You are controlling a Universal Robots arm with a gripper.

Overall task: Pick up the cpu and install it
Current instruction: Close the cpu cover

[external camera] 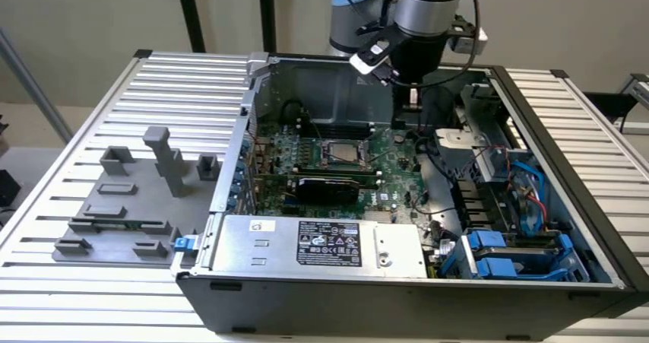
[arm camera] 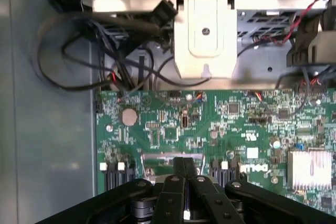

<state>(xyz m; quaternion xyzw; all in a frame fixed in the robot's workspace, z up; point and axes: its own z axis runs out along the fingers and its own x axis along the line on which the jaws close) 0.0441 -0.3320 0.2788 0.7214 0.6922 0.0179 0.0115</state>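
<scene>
Overhead, the gripper (external camera: 411, 98) hangs above the rear of an open computer case (external camera: 406, 305) on the slatted table (external camera: 598, 130), jaws closed together with nothing seen between them. The cpu (external camera: 343, 153) appears seated in the socket on the case's motherboard (arm camera: 210, 124). A grey tray (external camera: 112, 215) stands beside the case.

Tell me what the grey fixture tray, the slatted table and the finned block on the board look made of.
The grey fixture tray: likely plastic, matte; uniform dull grey, chunky blocks. The slatted table: probably aluminium, satin finish; pale silver sheen, straight extruded-looking grooves. The finned block: bare metal, likely aluminium; bright silver parallel fins.
</scene>
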